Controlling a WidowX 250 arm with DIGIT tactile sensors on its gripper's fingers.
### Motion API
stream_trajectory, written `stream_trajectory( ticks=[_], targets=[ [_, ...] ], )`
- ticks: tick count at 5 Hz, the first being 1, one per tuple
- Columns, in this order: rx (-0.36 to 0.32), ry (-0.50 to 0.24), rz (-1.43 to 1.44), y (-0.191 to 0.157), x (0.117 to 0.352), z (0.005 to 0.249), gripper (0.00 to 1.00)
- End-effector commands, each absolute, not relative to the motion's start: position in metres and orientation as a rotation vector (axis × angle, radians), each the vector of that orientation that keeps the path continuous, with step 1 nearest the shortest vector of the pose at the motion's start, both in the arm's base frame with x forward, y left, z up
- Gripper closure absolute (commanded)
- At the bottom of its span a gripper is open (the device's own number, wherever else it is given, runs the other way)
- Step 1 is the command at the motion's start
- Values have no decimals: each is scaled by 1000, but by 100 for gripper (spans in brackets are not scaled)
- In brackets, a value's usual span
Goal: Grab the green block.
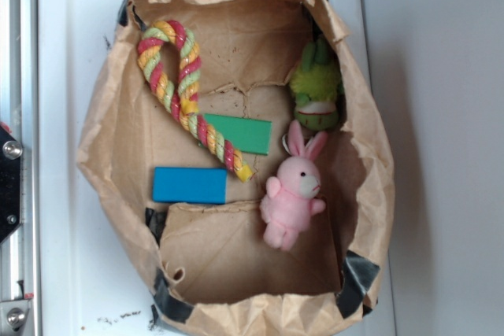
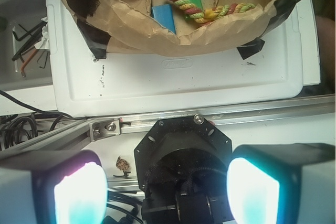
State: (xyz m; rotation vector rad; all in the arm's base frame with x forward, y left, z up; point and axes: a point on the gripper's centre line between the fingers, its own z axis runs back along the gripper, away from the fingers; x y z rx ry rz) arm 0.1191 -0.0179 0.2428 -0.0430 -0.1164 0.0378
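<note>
End effector point(image 2: 165, 187) open and empty, well short of the green block point(image 1: 240, 133), which lies inside the paper bag point(image 1: 106, 147).

In the wrist view the two pads point(image 2: 79, 195) stand wide apart at the bottom of the picture with nothing between them, hanging over a metal rail point(image 2: 157, 121) and the dark robot base point(image 2: 181, 150). Beyond them comes the white tray point(image 2: 184, 85), and farther still the crumpled brown bag with black tape point(image 2: 86, 24) on its rim. The green block rests flat on the bag's floor, far ahead of the end effector and slightly to its right, with one end of the multicoloured rope toy point(image 1: 185, 92) lying across its edge. The blue block point(image 1: 189, 185) sits nearer, just beside the rope's tip. A pink plush rabbit point(image 1: 291, 194) and a fuzzy lime-green plush toy point(image 1: 316, 88) lie deeper in the bag.
</note>
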Motion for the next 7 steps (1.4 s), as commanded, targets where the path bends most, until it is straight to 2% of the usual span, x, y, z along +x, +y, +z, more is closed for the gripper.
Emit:
stream_trajectory(
  ticks=[1, 2, 3, 4, 5, 7],
  targets=[
    [-43, -116, 38, -18, 119, 243, 0],
    [-71, -164, 71, -18, 169, 243, 0],
    [-74, -198, 99, -11, 205, 242, 0],
    [-69, -216, 89, 0, 239, 227, 0],
    [-61, -254, 58, 9, 265, 213, 0],
    [-25, -284, 50, 23, 299, 180, 0]
  ],
)
